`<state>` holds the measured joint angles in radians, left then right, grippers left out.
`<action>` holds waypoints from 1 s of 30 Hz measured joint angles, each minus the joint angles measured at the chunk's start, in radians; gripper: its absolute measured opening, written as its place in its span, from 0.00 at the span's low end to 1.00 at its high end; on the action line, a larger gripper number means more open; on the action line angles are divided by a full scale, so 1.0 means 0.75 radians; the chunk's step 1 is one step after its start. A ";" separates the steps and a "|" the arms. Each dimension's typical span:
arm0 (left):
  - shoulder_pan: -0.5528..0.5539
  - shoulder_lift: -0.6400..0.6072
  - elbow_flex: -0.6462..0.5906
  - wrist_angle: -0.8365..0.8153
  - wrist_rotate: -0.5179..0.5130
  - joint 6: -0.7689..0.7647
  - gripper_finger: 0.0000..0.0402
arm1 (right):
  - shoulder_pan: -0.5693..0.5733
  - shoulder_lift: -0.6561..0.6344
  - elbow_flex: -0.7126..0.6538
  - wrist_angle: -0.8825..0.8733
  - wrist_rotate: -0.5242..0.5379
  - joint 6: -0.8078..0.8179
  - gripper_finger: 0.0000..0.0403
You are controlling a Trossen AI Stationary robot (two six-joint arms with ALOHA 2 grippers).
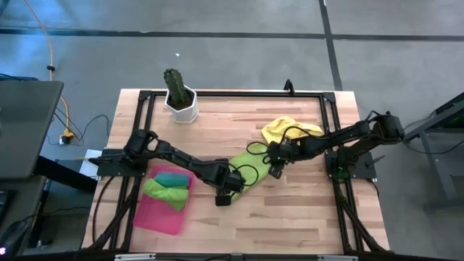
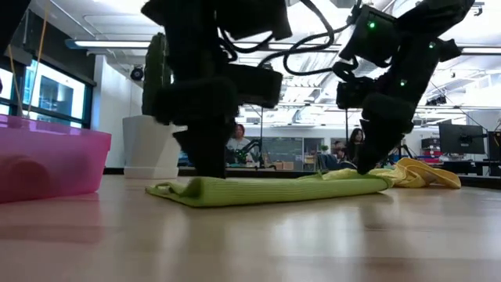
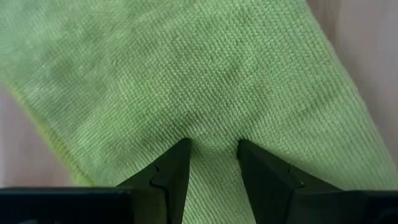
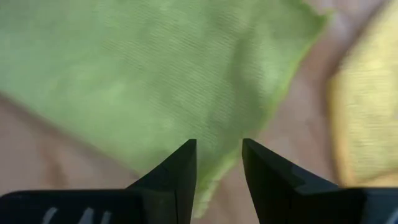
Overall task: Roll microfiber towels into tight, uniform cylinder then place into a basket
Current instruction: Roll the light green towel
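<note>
Lime green microfiber towel [image 1: 246, 168] lies flat as a long folded strip on the pale wooden table [image 1: 290, 217], mid-table. Left gripper [image 3: 212, 155] is down on the strip's near end, jaws narrow with cloth lying loose between the fingertips. Right gripper [image 4: 219, 155] is at the far end, over the cloth's edge, jaws narrow; hold on the cloth cannot be told. Crumpled yellow microfiber towel [image 1: 286, 129] sits just beyond the strip. Shallow pink-red tray [image 1: 161, 214] at table's left holds a teal rolled towel [image 1: 171, 176] and a green towel [image 1: 165, 193].
</note>
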<state>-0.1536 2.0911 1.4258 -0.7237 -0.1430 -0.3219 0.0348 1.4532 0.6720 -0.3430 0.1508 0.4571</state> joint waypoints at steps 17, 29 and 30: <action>0.011 -0.016 0.005 0.627 0.227 -0.207 0.33 | -0.156 -0.019 0.186 -0.118 0.154 -0.324 0.30; 0.010 -0.024 -0.006 0.336 0.214 0.093 0.33 | 0.183 -0.017 -0.002 -0.006 0.144 0.152 0.30; 0.009 -0.016 -0.009 0.325 0.215 0.092 0.33 | 0.194 -0.017 -0.014 -0.004 0.173 0.171 0.30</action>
<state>-0.1469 2.0787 1.4190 -0.4799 0.0182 -0.2530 0.1805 1.4403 0.6611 -0.3461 0.2806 0.5856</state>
